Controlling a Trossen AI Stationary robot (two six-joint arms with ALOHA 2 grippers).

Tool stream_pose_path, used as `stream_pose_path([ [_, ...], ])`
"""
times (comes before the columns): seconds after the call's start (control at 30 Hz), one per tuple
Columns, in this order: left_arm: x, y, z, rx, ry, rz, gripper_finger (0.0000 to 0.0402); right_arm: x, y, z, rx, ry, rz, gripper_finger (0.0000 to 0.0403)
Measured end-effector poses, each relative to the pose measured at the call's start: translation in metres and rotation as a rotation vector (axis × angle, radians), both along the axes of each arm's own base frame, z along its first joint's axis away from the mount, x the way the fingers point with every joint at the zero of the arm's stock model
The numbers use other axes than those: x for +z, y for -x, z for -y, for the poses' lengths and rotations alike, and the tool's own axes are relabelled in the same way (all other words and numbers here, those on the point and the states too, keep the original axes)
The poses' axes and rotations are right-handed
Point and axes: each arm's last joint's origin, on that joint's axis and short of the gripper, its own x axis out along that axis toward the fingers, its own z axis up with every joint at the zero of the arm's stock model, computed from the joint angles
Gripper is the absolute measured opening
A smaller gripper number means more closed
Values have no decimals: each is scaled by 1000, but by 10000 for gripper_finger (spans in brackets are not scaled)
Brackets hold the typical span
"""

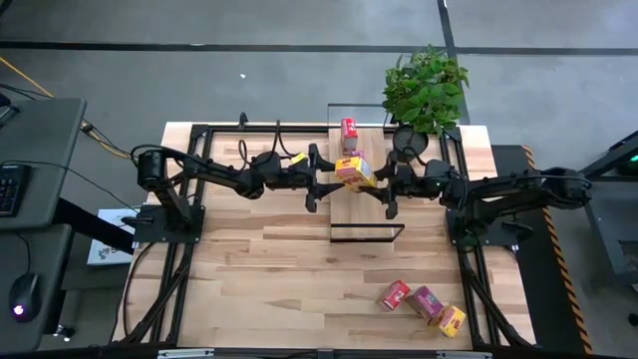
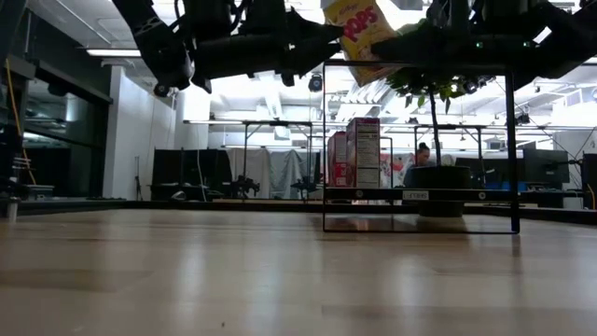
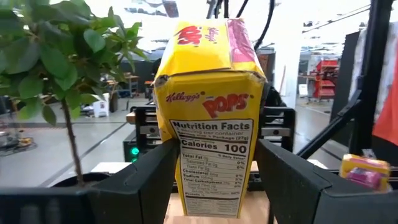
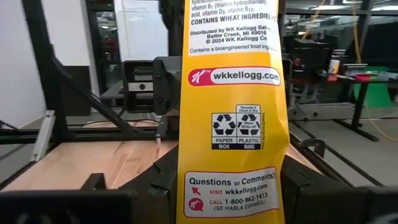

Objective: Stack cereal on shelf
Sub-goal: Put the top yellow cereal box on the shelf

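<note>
Both claws grip yellow box (image 1: 355,172); red box (image 1: 349,131) on shelf (image 1: 365,214)

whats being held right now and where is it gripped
A small yellow cardboard cereal box, held above the shelf. The right pincer is shut on its broad sides; the left pincer's fingers flank its lower part.

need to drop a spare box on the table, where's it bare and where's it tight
Free: the wide tabletop between the shelf and the near edge, left of the three loose boxes. Crowded: the shelf's top, where both grippers meet on the yellow box beside the red box and plant.
</note>
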Motion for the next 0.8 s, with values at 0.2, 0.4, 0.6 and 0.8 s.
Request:
stream_pose_path([
  [0.2, 0, 0, 0, 13, -8, -2, 214, 0, 0, 0, -30, 2, -2, 138],
  [0.4, -1, 0, -1, 22, -27, -4, 214, 0, 0, 0, -34, 19, -5, 138],
  [0.6, -1, 0, -1, 23, -35, -8, 214, -1, 0, 0, -37, 16, -7, 138],
  [0.8, -1, 0, -2, 20, -13, -10, 240, -1, 0, 0, -35, 13, -13, 138],
])
